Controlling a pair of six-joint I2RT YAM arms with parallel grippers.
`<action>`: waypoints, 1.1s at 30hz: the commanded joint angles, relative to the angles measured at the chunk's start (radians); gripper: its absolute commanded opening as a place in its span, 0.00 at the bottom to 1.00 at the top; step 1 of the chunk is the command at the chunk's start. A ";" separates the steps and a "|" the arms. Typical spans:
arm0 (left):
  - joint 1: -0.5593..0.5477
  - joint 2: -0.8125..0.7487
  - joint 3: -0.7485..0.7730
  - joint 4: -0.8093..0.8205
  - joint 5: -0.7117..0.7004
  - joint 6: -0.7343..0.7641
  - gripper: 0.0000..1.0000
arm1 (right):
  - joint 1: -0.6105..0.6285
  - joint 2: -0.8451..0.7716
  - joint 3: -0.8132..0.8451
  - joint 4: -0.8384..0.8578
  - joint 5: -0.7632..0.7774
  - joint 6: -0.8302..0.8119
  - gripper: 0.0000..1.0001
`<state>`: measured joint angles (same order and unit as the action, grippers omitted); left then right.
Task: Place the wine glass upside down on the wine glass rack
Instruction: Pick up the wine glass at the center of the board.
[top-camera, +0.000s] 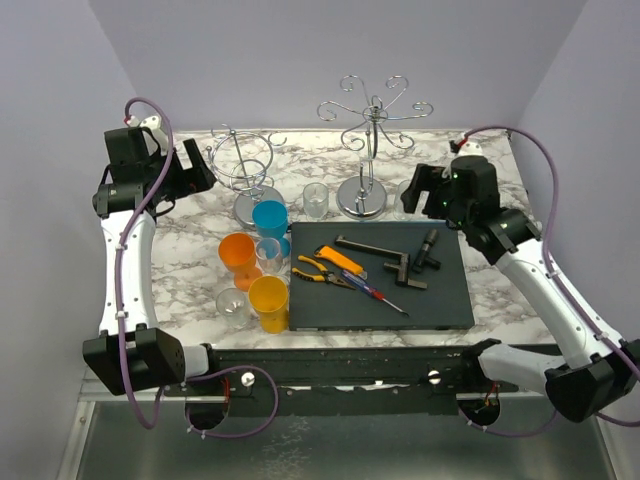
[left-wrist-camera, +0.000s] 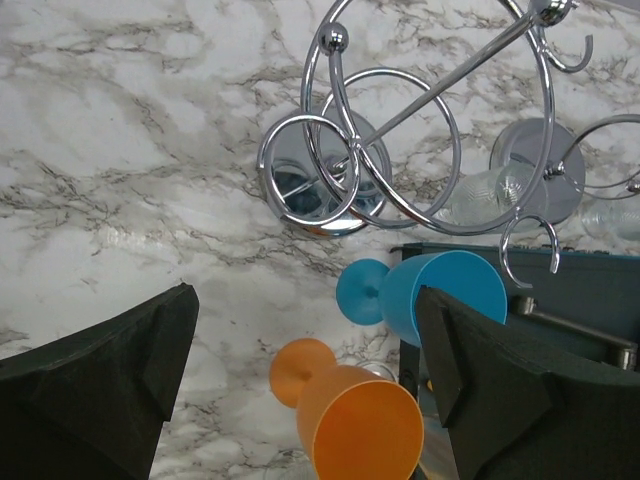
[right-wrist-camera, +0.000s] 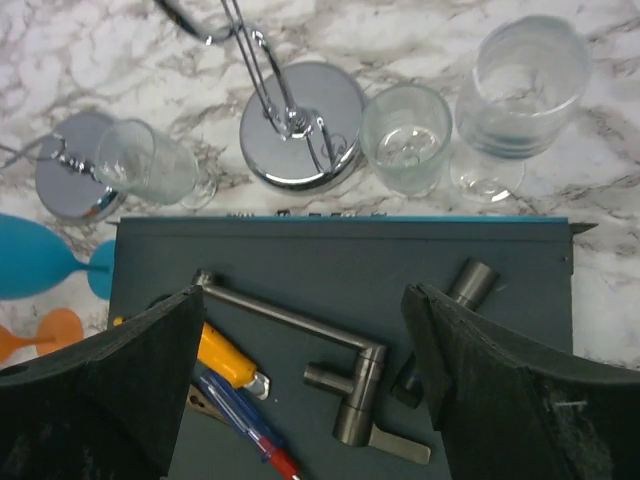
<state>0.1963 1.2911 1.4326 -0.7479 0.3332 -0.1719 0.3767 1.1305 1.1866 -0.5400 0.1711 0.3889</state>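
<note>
L fingers (left-wrist-camera: 100, 380) spread wide w/ nothing btwn them, hovering at far-left of bench (top-camera: 180, 270) beside small rack (top-camera: 243, 160); bare marble under them and to their left. R fingers (right-wrist-camera: 110, 400) also wide apart and empty, above far edge of dark mat (top-camera: 450, 290).

Tall rack (top-camera: 372, 110) stands at back. Its round base (right-wrist-camera: 300, 125) is just past the mat's far edge. Clear wine glasses sit upright on the bench in the strip btwn that edge and the bench's back, none on the rack. Left glass (right-wrist-camera: 150, 163) is btwn the two rack bases. Mid glass (right-wrist-camera: 405, 137) is just right of the tall rack's base, and the big glass (right-wrist-camera: 520, 85) is near the mid glass, further right.

Blue goblet (top-camera: 270, 222), orange goblet (top-camera: 238, 255) and yellow goblet (top-camera: 269, 300) crowd the mat's left edge. Narrow marble strip runs right of the mat. Pliers (top-camera: 320, 272), screwdriver (top-camera: 380, 293) and metal handle (right-wrist-camera: 340, 370) lie on the mat.
</note>
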 joint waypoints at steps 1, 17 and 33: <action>0.005 0.013 0.044 -0.100 0.042 -0.010 0.99 | 0.078 0.034 -0.017 -0.061 0.088 0.023 0.85; 0.005 0.020 0.067 -0.138 0.115 -0.020 0.99 | 0.094 0.287 -0.115 0.335 0.074 -0.275 0.67; 0.005 -0.004 0.068 -0.165 0.147 0.041 0.99 | 0.080 0.360 -0.229 0.624 0.101 -0.373 0.65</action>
<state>0.1963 1.3102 1.4811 -0.8871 0.4416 -0.1482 0.4656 1.4742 1.0065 -0.0452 0.2379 0.0471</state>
